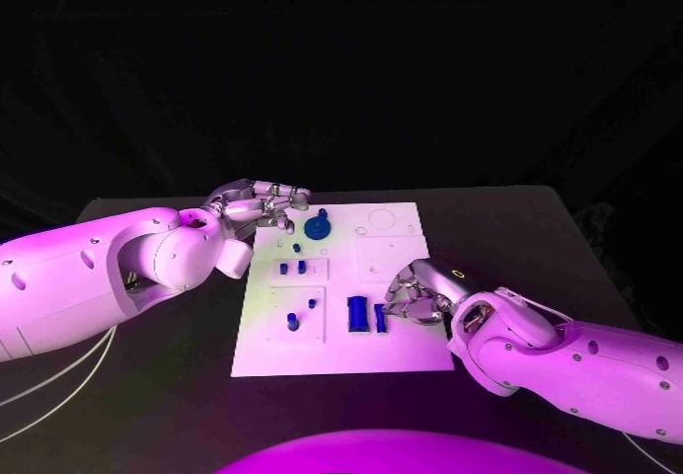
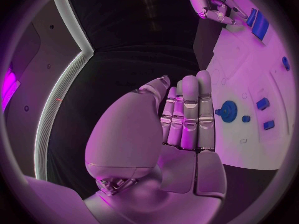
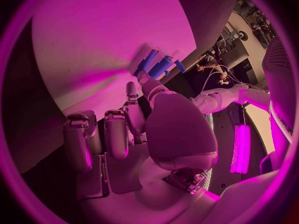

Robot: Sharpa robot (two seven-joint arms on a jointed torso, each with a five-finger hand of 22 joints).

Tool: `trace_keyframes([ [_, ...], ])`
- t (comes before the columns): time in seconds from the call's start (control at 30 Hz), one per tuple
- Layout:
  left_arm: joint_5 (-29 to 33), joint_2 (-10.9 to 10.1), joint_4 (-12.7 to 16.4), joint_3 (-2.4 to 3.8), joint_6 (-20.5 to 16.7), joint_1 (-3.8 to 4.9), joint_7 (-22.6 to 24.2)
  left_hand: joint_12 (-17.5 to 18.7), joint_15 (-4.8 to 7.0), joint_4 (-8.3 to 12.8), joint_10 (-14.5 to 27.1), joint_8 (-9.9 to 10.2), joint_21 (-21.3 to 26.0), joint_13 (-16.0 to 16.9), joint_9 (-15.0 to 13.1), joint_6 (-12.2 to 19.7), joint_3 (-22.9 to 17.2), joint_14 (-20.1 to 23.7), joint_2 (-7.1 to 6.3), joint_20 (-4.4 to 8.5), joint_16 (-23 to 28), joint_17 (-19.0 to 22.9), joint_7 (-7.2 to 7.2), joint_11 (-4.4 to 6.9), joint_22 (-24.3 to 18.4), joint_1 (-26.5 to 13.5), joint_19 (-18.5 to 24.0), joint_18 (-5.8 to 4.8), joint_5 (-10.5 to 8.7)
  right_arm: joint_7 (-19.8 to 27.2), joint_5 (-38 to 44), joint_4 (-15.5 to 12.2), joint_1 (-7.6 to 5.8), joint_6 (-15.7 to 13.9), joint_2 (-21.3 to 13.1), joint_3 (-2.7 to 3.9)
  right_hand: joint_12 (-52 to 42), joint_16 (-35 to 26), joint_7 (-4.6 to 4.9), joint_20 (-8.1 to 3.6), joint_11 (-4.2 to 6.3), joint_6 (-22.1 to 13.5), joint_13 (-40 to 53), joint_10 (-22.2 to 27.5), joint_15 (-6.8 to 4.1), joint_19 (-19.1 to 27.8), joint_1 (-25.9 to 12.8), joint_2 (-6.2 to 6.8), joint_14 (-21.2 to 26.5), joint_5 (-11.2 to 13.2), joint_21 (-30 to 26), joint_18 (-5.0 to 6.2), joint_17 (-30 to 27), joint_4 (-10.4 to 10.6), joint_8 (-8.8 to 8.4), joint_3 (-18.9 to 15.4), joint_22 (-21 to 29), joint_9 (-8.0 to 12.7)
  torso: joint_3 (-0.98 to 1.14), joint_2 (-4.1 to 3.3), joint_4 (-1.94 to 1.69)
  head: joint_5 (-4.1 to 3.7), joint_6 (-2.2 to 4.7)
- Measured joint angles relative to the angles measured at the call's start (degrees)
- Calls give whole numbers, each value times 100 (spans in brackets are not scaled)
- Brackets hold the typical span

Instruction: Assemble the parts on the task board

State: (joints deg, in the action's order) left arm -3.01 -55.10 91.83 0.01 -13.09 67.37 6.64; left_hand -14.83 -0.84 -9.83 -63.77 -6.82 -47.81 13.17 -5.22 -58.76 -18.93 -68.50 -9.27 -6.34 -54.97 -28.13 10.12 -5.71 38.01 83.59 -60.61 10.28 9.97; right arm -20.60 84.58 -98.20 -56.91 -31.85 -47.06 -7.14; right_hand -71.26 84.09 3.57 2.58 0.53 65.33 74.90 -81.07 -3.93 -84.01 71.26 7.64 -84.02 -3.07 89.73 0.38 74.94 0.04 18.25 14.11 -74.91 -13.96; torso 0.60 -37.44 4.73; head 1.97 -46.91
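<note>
My right robot hand, fingers curled, reaches the blue parts at the task board's four o'clock, ready to pick; my left robot hand waits flat at ten o'clock.

The left hand hangs at the task board's far left corner, a round blue part just beside its fingers. The right hand sits over the board's right edge, two upright blue blocks close against its fingertips. Between both hands lies open white board.
</note>
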Motion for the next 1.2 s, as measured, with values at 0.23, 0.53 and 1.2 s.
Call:
trace_keyframes([
  [0.23, 0, 1, 1, 0, 0, 0, -3, 0, 0, 0, 0, 0, 0, 0, 0, 0, 0, 0, 0, 0, 0, 0, 0, 0, 0, 0, 0, 0, 0, -107, 60, 0, 20, -31, 55, 0, -222, 0, -112, -79, 105, -710, 7, -83, -81, 0, 165, -213, -1, 25, 0, 1, 0, 137, 1299, -645, 0, -957, 1, 0, 1, 2, -9],
  [0.53, 0, 1, 1, 0, 1, -1, -7, 0, 0, 0, 0, 0, 0, -1, 0, 0, 0, 0, 0, 0, 0, 0, 0, 0, 0, 0, 0, 0, 0, -253, 160, 9, 28, -36, 74, 0, -434, 0, -163, -79, 143, -876, 8, -186, -80, 0, 271, -318, -1, 31, 0, 1, -1, 156, 1718, -772, 1, -1226, -2, 3, 1, -3, -15],
  [1.2, -1, 2, -2, 0, 6, -1, -19, 0, 0, 0, 0, 0, 0, -1, 0, 0, 0, 0, 0, 0, 0, 0, 0, 0, 0, 0, 0, 0, 0, -377, 360, -85, 54, -68, 14, -4, -583, 0, -195, -118, 176, -970, 11, -252, -120, 1, 424, -391, -1, -36, 0, 0, -2, 140, 1927, -820, -4, -1334, -2, 7, 3, 4, -3],
])
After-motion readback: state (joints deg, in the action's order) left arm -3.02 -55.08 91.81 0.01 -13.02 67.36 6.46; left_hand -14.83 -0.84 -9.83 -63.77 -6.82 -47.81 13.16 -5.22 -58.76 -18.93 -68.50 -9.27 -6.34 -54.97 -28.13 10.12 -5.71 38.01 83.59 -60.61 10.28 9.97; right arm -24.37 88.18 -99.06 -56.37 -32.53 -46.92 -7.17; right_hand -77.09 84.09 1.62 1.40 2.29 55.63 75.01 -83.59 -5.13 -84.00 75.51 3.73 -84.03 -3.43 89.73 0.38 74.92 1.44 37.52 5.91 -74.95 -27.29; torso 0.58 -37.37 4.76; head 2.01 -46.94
